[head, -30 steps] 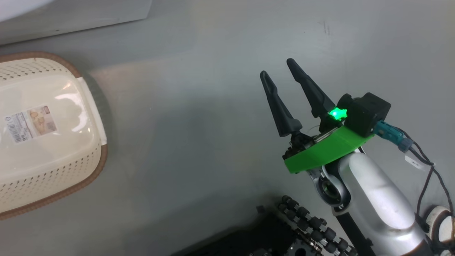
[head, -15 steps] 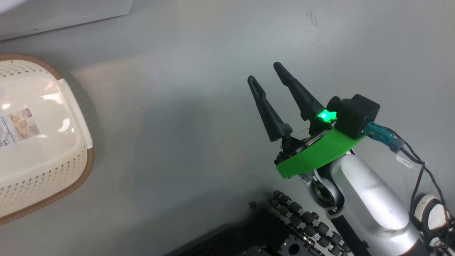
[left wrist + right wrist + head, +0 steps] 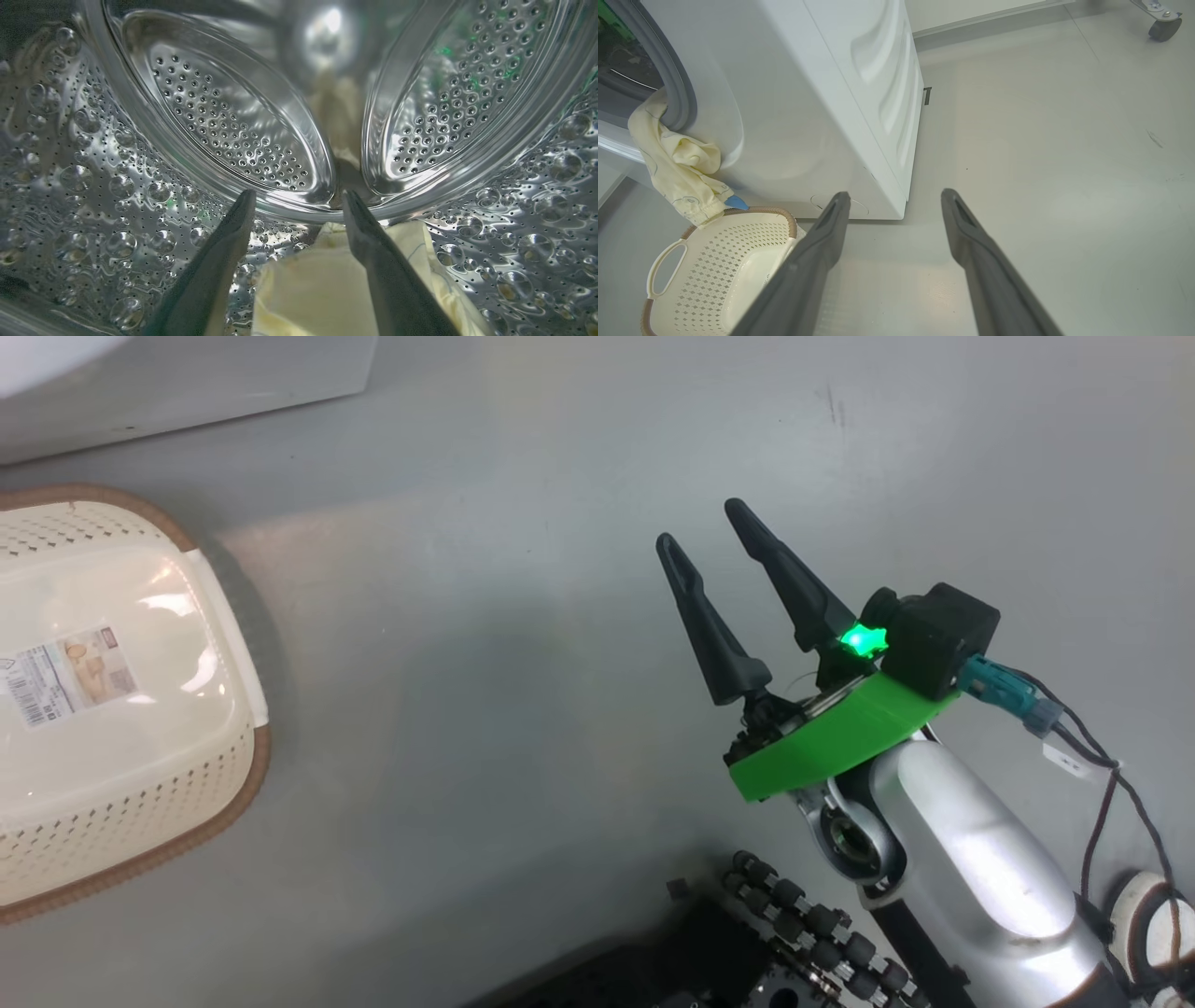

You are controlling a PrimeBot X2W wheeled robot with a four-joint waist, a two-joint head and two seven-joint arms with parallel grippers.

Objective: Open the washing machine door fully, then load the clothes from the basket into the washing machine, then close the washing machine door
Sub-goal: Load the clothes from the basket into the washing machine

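Clothes (image 3: 303, 284) lie in the drum (image 3: 93, 186) under my spread left fingers (image 3: 219, 261); right fingers (image 3: 985, 266) spread too. Unloading's in hand: next I'd grip the clothes to pull them out over the seal (image 3: 684, 100).

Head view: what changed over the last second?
Only the whole picture swung slightly sideways and back, so the camera moved. The right gripper stayed open above the floor, holding nothing; the basket stayed empty where it was.
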